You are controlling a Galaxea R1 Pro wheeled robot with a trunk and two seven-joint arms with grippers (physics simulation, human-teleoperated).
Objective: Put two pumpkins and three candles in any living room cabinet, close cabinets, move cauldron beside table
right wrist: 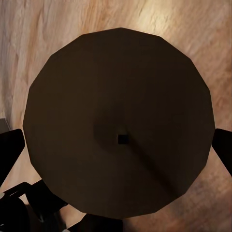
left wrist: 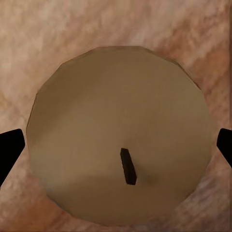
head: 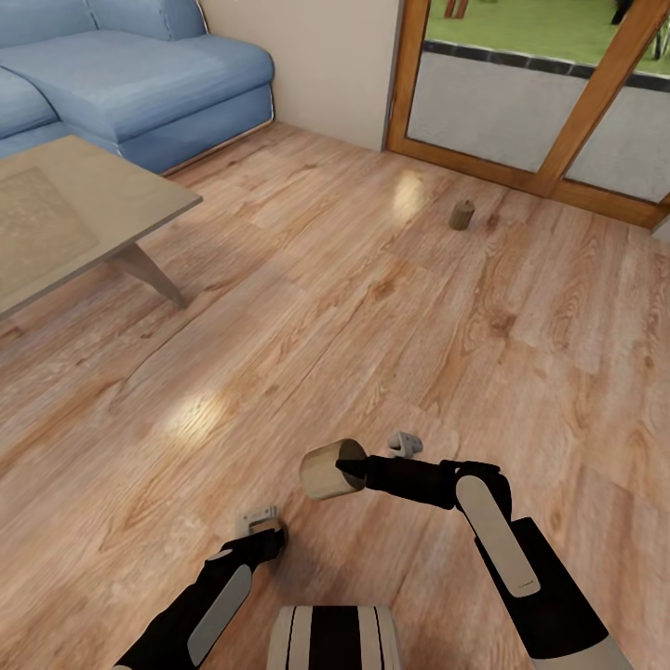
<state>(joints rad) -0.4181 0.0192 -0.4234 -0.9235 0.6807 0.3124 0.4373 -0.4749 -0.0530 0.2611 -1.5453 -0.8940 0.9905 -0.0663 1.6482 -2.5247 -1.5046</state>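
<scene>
Fingers [right wrist: 9, 150] of each gripper clamp a stubby cream candle [head: 331, 470], end-on with a dark wick, above the wood floor [head: 307, 307].

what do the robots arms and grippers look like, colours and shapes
Both arms are glossy black with long rounded beige-grey panels on the forearms. The right gripper is slim and black, tapering to dark fingers. The left gripper is black too. Small pale grey bracket-like pieces sit by each wrist. No cables or markings are visible.

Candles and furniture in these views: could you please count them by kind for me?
Candles: 3 (held candle, far floor candle, left wrist view's candle)
Sofa: 1
Table: 1
Total: 5
</scene>
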